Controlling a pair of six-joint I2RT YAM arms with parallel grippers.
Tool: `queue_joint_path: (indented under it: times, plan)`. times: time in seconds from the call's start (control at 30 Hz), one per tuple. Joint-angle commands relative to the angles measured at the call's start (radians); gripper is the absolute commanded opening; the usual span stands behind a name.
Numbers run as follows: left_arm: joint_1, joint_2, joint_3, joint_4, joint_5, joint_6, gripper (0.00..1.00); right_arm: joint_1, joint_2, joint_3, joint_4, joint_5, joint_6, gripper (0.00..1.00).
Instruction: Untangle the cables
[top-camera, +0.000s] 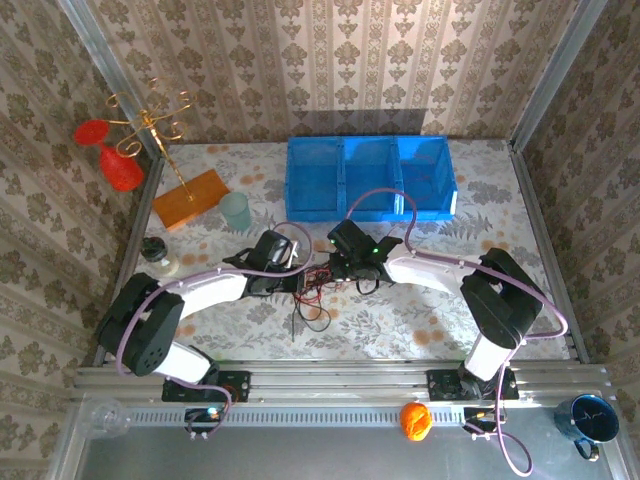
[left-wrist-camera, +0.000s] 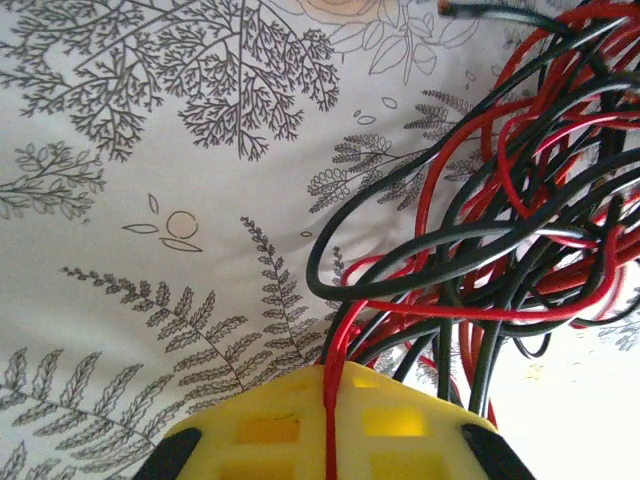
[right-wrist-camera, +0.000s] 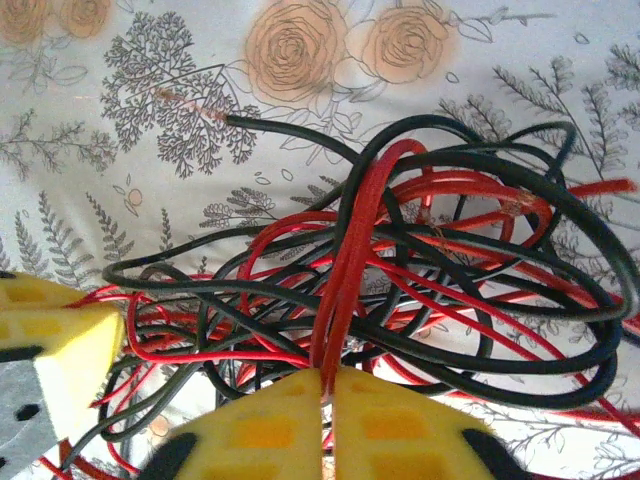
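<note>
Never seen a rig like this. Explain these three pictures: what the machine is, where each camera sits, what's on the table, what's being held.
This is a robot with two arms bolted at the near edge of a table. The overhead picture looks down from above and behind them. The other two pictures come from a camera on each wrist, looking out past that arm's own yellow fingers. Mid-table lies a tangle of thin red and black cables. The left gripper is shut on one red strand of it, and the right gripper is shut on a few red strands. Further back stand a blue bin, a pale cup and an orange board.
</note>
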Motion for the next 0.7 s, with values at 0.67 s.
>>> queue_joint_path:
  times: [0.67]
  plan:
    - [0.081,-0.277,-0.136,-0.084,-0.116,-0.023,0.0,-0.008,-0.608,0.084,-0.149,0.26,-0.238,0.0]
